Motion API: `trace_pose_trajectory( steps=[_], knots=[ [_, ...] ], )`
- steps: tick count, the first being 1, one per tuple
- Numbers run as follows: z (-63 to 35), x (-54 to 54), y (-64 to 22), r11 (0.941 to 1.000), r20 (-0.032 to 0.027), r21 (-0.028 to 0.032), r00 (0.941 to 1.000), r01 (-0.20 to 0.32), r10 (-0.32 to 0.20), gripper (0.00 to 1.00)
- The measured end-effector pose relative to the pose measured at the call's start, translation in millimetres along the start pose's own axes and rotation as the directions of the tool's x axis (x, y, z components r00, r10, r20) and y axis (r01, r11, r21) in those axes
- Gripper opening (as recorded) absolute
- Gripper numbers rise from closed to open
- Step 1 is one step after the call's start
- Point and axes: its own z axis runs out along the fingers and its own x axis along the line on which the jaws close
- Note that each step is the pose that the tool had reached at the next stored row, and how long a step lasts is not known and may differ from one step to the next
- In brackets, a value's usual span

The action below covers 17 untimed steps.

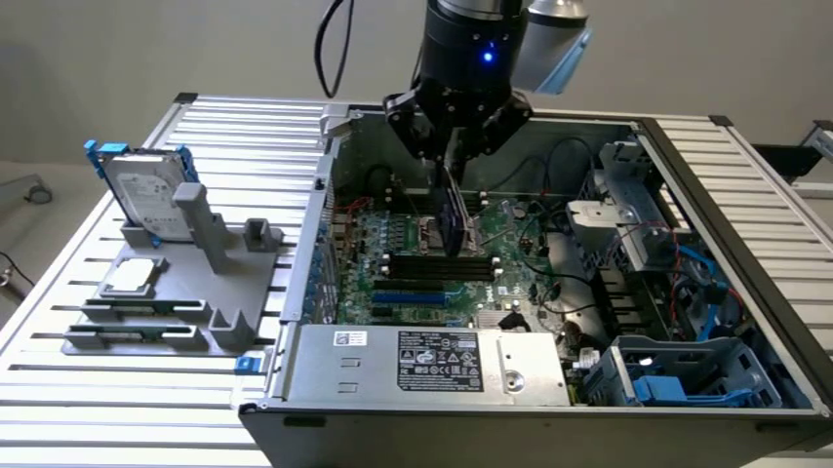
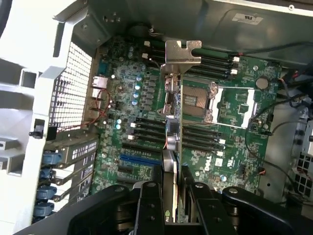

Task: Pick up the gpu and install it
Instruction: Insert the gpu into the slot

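My gripper hangs inside the open computer case, above the green motherboard. It is shut on the gpu, which hangs edge-on and upright below the fingers. In the wrist view the card runs away from my gripper, with the black fingers pressed on both its sides. Its silver end bracket is at the far end. The card's lower edge is over the black slots near the processor socket. I cannot tell whether it touches the board.
A blue slot lies on the motherboard beside the card. The power supply and a blue drive cage fill the near side of the case. On the exterior view's left, a grey stand holds a blue-framed hard drive and a small silver chip.
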Motion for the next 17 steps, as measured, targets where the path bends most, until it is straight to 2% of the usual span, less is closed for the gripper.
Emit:
trace_pose_trajectory(
  steps=[4, 9, 13, 17],
  knots=[
    [0.3, 0.0, 0.0, 0.9974, -0.0054, 0.0013, 0.9974, 0.072, -0.072, 0.26],
    [0.9, 0.0, -0.1, 0.9868, -0.0127, 0.003, 0.9868, 0.162, -0.162, 0.26],
    [1.4, 0.0, -0.1, 0.9726, -0.0185, 0.0038, 0.9724, 0.233, -0.232, 0.26],
    [1.6, 0.0, -0.1, 0.9529, -0.0246, 0.0043, 0.9527, 0.303, -0.303, 0.26]
  ],
)
